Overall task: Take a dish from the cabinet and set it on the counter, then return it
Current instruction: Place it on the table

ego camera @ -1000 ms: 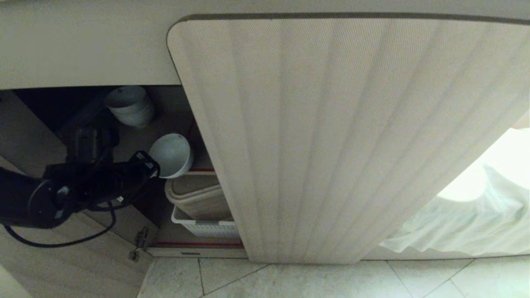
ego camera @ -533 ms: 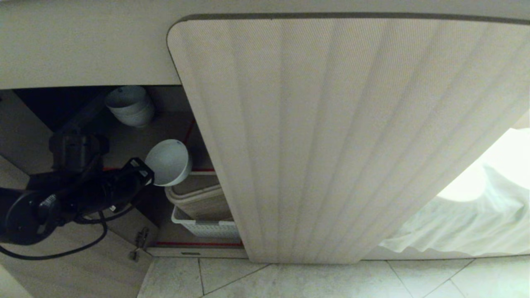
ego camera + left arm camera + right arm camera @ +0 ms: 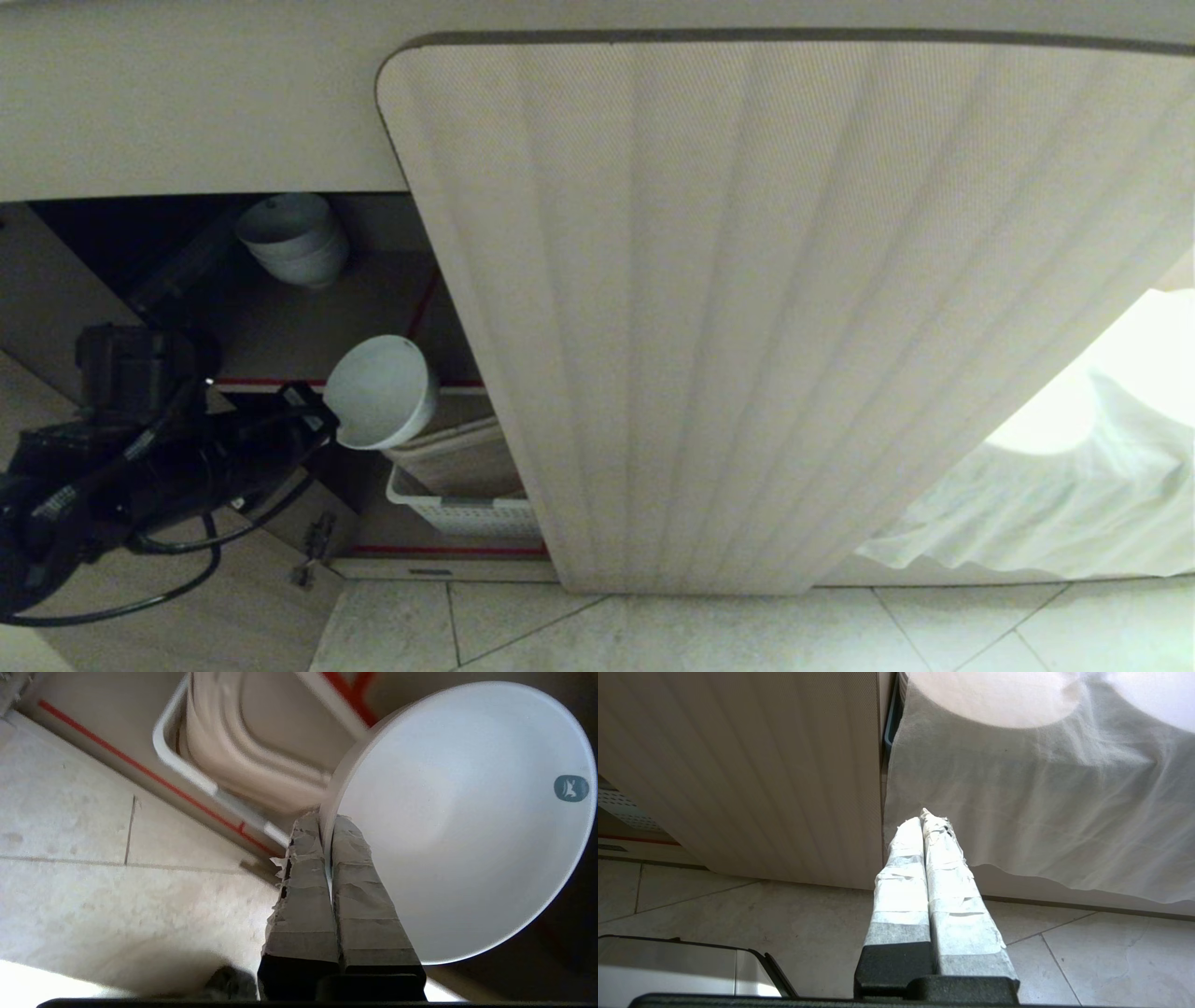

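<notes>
Glossy white dish [image 3: 467, 826], fluted matt cabinet [image 3: 747, 317] door (finely textured), tape-wrapped left tool [image 3: 327, 826], smooth tiled floor [image 3: 747, 635].

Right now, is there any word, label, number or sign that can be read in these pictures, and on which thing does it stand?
No readable words or numbers anywhere.
Round dark teal sticker with a pale mark, inside the dish near its rim: a logo only, too blurred to read.
Cabinet, white basket, white cloth: no text.

A stack of white bowls [image 3: 291, 238] sits on the upper shelf, a white slotted basket [image 3: 464, 509] below, and pale cloth [image 3: 1046, 504] drapes above the tiled floor [image 3: 747, 635].
</notes>
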Controlling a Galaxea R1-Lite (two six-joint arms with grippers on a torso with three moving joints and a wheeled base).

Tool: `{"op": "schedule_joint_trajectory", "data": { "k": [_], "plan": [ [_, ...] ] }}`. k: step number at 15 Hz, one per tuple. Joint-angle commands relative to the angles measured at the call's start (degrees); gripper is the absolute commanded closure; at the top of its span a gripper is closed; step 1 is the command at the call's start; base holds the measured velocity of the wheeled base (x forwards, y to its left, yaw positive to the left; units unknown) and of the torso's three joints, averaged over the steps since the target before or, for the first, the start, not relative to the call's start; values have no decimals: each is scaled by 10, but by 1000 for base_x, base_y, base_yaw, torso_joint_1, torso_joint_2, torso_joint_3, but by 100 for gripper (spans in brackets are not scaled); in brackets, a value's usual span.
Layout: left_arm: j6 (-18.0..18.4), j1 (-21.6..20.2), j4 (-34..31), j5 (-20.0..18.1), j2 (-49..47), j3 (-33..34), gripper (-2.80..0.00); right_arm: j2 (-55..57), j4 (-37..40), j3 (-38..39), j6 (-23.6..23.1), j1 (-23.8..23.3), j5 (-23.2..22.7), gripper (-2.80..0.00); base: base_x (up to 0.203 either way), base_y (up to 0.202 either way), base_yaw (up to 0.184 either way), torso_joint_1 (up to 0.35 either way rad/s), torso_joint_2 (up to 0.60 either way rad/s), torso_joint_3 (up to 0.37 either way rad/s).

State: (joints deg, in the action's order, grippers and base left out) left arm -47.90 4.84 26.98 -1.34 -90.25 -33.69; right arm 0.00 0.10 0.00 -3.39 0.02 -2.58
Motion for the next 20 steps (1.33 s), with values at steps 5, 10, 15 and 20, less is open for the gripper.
{"op": "schedule_joint_trajectory", "data": {
  "k": [5,10,15,20],
  "plan": [
    [11,27,-1,0,73,70,0,0,0,0,0,0,-1,0,0,0,0,0,0,0],
    [76,38,-3,0,139,157,0,0,0,0,0,0,-1,0,0,0,0,0,0,0],
    [81,71,-115,0,233,171,0,0,0,0,0,0,-1,0,0,0,0,0,0,0],
    [230,83,-207,4,335,198,0,0,0,0,0,0,-1,0,0,0,0,0,0,0]
  ]
}}
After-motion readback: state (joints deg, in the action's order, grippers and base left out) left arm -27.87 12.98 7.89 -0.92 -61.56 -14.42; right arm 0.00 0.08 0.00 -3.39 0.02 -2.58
